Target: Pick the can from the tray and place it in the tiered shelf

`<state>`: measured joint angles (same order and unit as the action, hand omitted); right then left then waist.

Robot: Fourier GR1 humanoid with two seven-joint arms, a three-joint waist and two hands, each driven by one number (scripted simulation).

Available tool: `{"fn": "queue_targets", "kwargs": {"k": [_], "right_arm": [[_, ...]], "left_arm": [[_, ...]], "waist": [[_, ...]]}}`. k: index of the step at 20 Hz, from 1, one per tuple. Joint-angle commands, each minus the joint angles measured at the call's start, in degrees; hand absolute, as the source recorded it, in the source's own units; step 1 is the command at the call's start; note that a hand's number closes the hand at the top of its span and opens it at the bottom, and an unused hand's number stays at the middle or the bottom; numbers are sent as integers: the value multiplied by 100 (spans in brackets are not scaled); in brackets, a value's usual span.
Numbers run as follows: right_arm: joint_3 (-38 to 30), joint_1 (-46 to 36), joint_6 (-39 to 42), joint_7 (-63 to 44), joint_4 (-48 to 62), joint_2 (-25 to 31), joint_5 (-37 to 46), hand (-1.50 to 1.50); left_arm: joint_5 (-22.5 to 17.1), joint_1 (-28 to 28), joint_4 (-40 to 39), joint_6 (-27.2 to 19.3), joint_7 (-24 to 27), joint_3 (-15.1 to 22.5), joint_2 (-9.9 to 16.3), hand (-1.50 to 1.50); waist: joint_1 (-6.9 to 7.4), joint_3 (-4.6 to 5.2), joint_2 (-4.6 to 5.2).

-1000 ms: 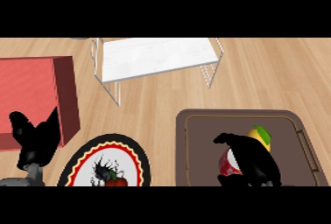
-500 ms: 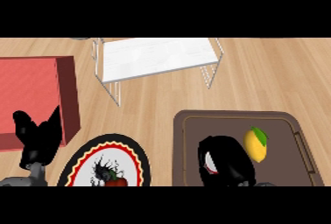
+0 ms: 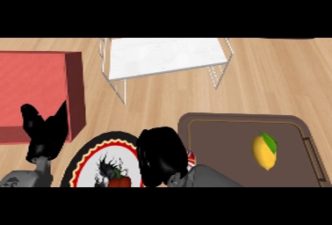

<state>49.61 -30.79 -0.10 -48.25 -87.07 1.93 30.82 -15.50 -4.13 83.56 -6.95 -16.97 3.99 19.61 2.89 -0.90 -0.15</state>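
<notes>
— At the tray's [image 3: 246,117] left rim: can [image 3: 190,157] status?
— Right hand [image 3: 160,154] curled round it; red-white sliver shows, label unreadable. Left hand [image 3: 44,132] rests lower left, fingers straight, spread. Tray: brown, rounded corners

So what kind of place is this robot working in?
Probably a kitchen counter: a wooden top holding a white tiered shelf, a brown tray with a lemon, and a patterned plate.
</notes>
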Motion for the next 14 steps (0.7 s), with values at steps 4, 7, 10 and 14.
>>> {"fn": "queue_targets", "kwargs": {"k": [4, 7, 10, 14], "right_arm": [[139, -1587, -956, -1026, -591, -188, 186, 150], [-202, -2189, -893, -1702, -944, -190, 426, 150], [-831, -2799, -442, -2256, -1296, -191, 443, 150], [-1376, -3483, -228, -2411, -1084, -190, 267, 150]], "left_arm": [[-70, -23, -514, 90, -124, -40, -128, 0], [-95, 313, -341, 212, -37, -93, -36, 0], [23, 511, -215, 70, 36, 31, -232, 0], [168, 354, -450, -14, 141, 70, -377, 0]], "waist": [[-164, 101, 9], [-200, 101, -26], [-266, 101, -51], [-308, 104, -15]]}}
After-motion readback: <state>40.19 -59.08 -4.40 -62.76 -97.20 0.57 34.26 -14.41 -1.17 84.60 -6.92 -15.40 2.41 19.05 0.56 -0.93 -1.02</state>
